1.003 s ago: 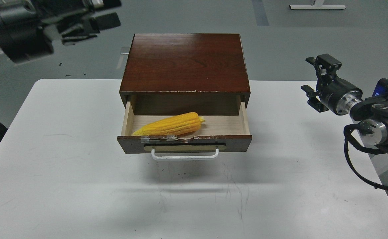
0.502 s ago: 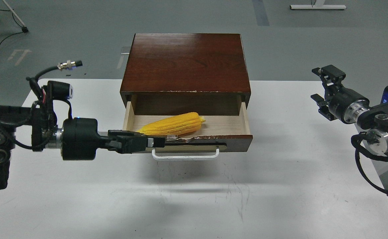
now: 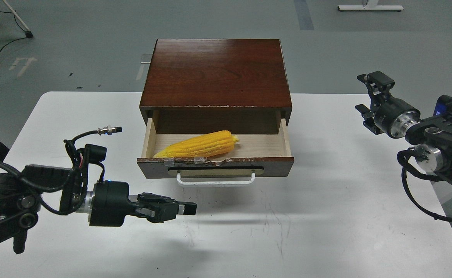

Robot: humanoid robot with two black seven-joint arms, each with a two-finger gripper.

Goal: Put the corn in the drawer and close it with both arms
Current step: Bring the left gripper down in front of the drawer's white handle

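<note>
The yellow corn (image 3: 197,144) lies slanted in the open drawer (image 3: 214,166), toward its left side, with its tip at the front left corner. The drawer's white handle (image 3: 215,181) faces me. My left gripper (image 3: 189,208) points right, well above the table in front of the drawer's left half and nearer to me than the handle. Its fingers look pressed together and hold nothing. My right gripper (image 3: 361,92) hovers far right of the drawer with its fingers spread and empty.
The reddish-brown box top (image 3: 215,71) covers the back of the drawer. The white table (image 3: 326,216) stretches in front and to both sides. A cable connector (image 3: 110,130) sticks up from my left wrist. Grey floor lies behind the table.
My left arm swung down from the upper left to the drawer front, then dropped lower and nearer to me. My right gripper shifted slightly. The corn and drawer stayed put.
</note>
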